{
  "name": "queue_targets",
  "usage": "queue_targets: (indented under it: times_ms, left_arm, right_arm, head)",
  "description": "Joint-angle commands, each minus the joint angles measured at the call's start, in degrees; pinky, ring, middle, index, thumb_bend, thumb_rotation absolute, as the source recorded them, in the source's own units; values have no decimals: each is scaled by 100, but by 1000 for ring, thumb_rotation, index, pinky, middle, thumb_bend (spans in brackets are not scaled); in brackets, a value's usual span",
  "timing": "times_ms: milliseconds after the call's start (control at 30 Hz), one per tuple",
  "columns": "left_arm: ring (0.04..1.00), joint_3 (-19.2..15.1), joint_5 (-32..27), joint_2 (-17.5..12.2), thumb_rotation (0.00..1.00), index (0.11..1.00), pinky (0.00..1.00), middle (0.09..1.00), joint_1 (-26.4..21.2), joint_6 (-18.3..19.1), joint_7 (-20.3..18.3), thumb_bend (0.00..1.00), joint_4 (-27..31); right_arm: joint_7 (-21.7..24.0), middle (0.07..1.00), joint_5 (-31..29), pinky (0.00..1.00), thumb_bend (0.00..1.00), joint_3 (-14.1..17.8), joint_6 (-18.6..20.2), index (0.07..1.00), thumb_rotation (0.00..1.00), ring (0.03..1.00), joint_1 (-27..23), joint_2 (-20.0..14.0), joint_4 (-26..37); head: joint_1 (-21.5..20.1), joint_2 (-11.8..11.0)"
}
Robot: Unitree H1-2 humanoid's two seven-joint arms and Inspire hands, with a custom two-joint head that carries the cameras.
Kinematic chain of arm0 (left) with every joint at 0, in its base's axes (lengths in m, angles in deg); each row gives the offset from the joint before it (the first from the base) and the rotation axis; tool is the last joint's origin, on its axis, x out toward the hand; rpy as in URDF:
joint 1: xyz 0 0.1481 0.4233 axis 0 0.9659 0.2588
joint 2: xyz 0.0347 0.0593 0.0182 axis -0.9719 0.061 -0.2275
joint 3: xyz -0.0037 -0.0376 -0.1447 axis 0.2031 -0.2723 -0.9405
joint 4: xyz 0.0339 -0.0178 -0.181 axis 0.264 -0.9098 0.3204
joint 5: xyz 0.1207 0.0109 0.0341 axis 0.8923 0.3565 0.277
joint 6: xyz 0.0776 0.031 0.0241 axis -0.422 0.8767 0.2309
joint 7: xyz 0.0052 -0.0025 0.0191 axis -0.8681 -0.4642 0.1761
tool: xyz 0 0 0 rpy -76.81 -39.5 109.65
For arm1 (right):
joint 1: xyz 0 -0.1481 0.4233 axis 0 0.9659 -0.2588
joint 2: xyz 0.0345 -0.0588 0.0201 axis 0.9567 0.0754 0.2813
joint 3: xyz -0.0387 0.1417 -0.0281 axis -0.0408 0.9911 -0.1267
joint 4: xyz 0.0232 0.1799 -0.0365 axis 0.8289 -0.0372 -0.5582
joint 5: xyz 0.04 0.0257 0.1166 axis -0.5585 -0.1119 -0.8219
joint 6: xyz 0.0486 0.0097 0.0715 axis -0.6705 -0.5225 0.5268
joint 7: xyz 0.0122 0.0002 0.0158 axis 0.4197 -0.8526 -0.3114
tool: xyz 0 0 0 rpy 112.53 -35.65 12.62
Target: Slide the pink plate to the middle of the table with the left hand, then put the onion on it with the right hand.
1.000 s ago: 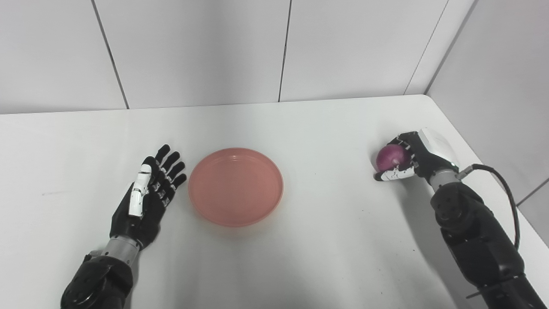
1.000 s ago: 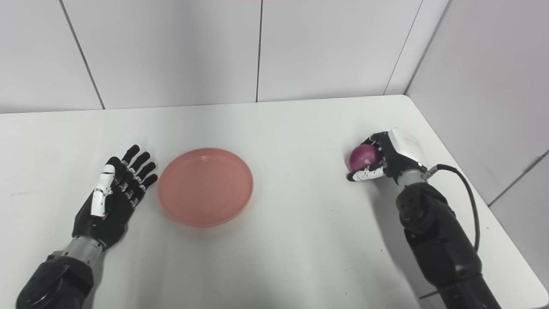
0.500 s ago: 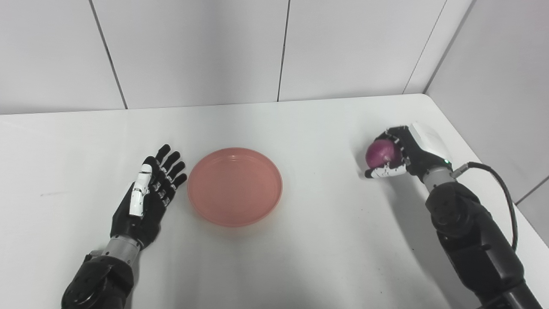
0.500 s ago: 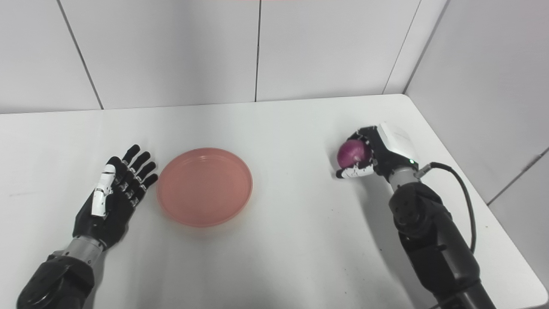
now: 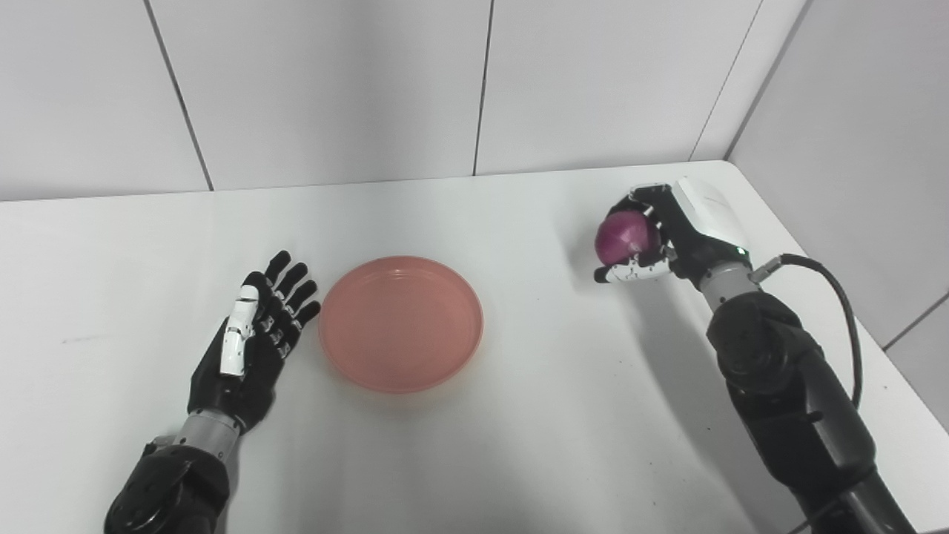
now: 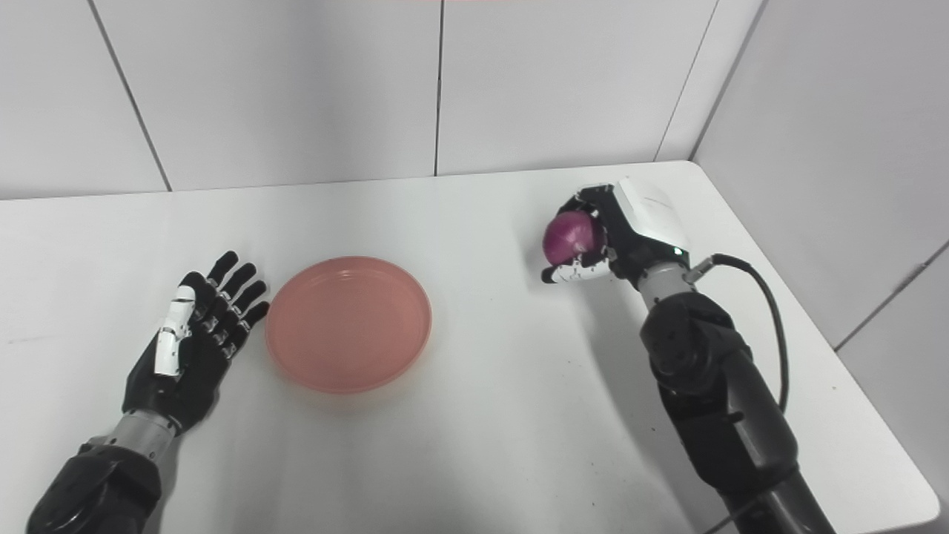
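Over on the left of the view the black left hand [image 5: 248, 348] lies flat on the white tabletop [image 5: 519, 415], fingers spread and holding nothing, just where it lay a second ago; its fingertips stop just short of the round, shallow pink plastic plate [image 5: 401, 322], which has not budged either and sits near the middle of the table, a little left of centre; so the sliding half of the job looks finished to me. The change is all on the right: the black-and-white right hand [image 5: 667, 233], fingers and thumb curled around the round purple-red onion [image 5: 625, 237], has lifted off the surface near the right edge and swung inward and toward the back edge; the onion now rides in the air, well apart from the plate, so the carry has begun and the setting-down remains.
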Motion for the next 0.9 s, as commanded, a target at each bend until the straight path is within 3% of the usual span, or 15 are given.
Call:
queue_targets:
  times_ms: [0, 233, 433, 667, 767, 867]
  left_arm:
    - [963, 50, 62, 25, 1000, 959, 946, 974, 43, 66, 63, 506, 9]
    - [966, 85, 81, 65, 1000, 960, 954, 973, 31, -50, 53, 514, -81]
    - [955, 145, 139, 145, 1000, 962, 947, 970, 63, -85, 127, 510, -72]
    - [939, 202, 246, 268, 1000, 955, 923, 961, 97, -68, 293, 501, -25]
    - [938, 227, 277, 327, 1000, 951, 918, 958, 110, -56, 362, 502, 11]
    - [947, 261, 293, 394, 1000, 955, 927, 965, 121, -55, 412, 492, 27]
  right_arm:
    - [-22, 487, 58, 345, 514, 20, -160, 487, 130, 420, -275, -46, 191]
    - [127, 479, 286, 314, 515, -250, -42, 487, 132, 396, -511, 198, 321]
    - [94, 481, 306, 309, 515, -569, -384, 488, 132, 393, -782, 528, 167]
    - [18, 430, 332, 248, 516, -802, -585, 488, 133, 324, -975, 810, -46]
    - [-18, 461, 349, 285, 516, -930, -661, 488, 132, 363, -1054, 978, -149]
    - [-26, 407, 331, 215, 516, -1062, -734, 488, 131, 295, -1126, 1156, -247]
  head:
    - [36, -23]
    - [131, -54]
    - [372, -101]
    - [599, -130]
    - [790, -135]
    - [908, -138]
